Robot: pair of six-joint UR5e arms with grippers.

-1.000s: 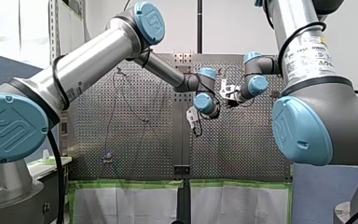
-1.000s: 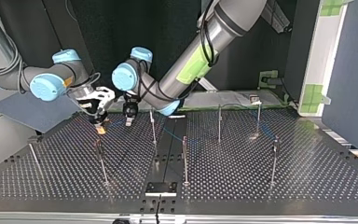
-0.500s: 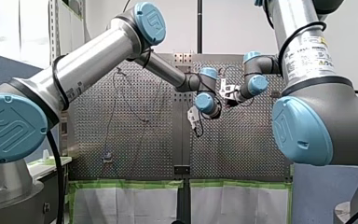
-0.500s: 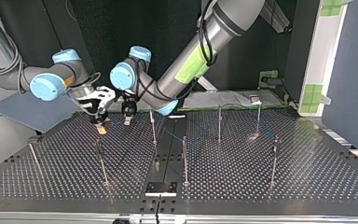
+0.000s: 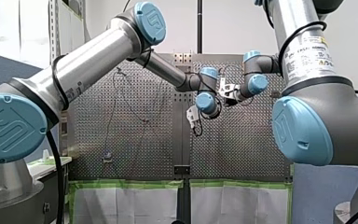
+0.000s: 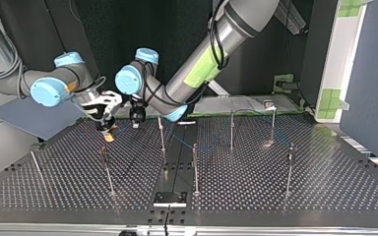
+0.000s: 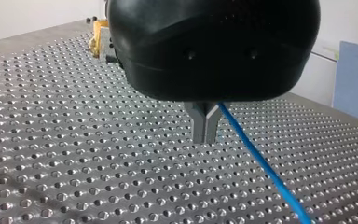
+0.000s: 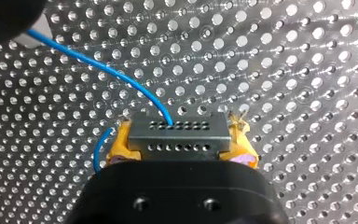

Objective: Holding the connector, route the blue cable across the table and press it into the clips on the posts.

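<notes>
A grey connector (image 8: 179, 134) with rows of small holes sits between the yellow pads (image 8: 120, 145) of my right gripper (image 8: 179, 147), which is shut on it. The thin blue cable (image 8: 107, 70) leaves the connector and curves off over the perforated table toward my left arm. My left gripper (image 7: 204, 135) has its metal fingers (image 7: 198, 123) pressed together just above the plate, with the blue cable (image 7: 261, 165) coming out beside them. In the top view my right gripper (image 6: 106, 129) and my left gripper (image 6: 137, 121) hang close together at the table's far left.
Several thin upright posts stand on the perforated table (image 6: 325, 182), among them one (image 6: 161, 133) just beside the grippers, one (image 6: 195, 168) at mid-table and one (image 6: 108, 172) nearer the front. A small black block (image 6: 170, 198) sits at the front edge.
My left gripper's fingers have come together on the cable, and it has shifted slightly toward the far side of the table. My right gripper has stayed nearly still with the connector.
</notes>
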